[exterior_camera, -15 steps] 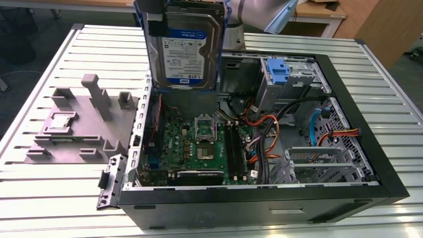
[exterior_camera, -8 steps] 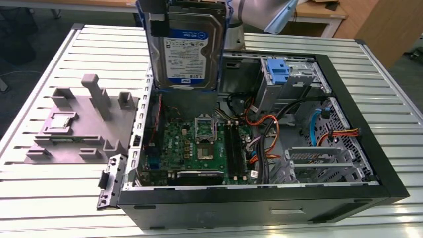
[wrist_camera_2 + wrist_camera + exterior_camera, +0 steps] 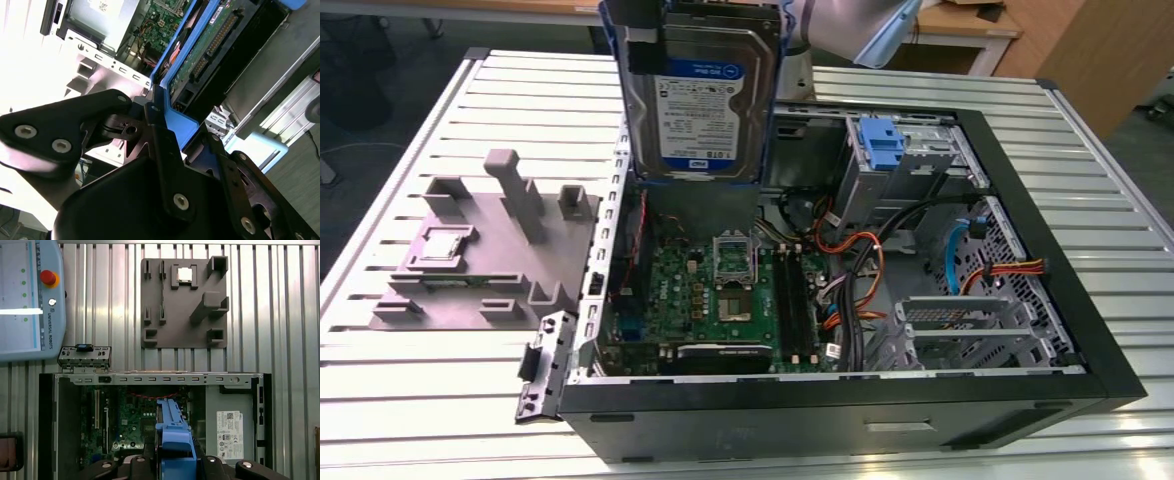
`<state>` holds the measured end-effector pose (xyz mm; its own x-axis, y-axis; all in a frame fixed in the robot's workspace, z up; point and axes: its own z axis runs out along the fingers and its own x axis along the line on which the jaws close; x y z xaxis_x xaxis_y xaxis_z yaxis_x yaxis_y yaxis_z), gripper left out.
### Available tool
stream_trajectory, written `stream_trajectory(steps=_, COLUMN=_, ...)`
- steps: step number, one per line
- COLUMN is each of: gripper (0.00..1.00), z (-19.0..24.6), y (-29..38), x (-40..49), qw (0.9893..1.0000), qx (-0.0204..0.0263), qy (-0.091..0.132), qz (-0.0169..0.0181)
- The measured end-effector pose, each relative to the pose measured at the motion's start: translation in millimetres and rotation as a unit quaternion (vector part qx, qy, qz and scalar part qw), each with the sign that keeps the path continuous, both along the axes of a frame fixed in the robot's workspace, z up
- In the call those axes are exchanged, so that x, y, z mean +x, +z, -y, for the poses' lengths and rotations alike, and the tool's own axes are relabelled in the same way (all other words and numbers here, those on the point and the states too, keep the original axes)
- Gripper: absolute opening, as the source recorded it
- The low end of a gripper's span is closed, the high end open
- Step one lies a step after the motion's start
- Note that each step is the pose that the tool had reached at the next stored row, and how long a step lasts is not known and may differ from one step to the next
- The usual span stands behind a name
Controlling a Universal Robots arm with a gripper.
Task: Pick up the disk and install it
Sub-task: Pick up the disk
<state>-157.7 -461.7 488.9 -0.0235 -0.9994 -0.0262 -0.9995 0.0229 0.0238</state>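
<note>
The disk is a silver drive with a white and blue label in a blue plastic carrier. It hangs upright above the rear left part of the open computer case in the exterior view. My gripper is shut on it, with black fingers on either side of the blue carrier. In the second wrist view the gripper clamps the carrier edge, and the drive's green circuit board side shows.
Inside the case lie the motherboard, loose cables, a metal cage and a drive bay with a blue bracket. A grey fixture plate sits at the exterior view's left on the slatted table. A teach pendant lies nearby.
</note>
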Motion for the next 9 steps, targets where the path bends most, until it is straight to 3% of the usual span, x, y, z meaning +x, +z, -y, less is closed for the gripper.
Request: stream_trajectory(steps=9, gripper=0.37, z=0.0, y=0.0, x=3.0, qw=1.0000, qx=0.0000, qy=0.000, qz=0.0000)
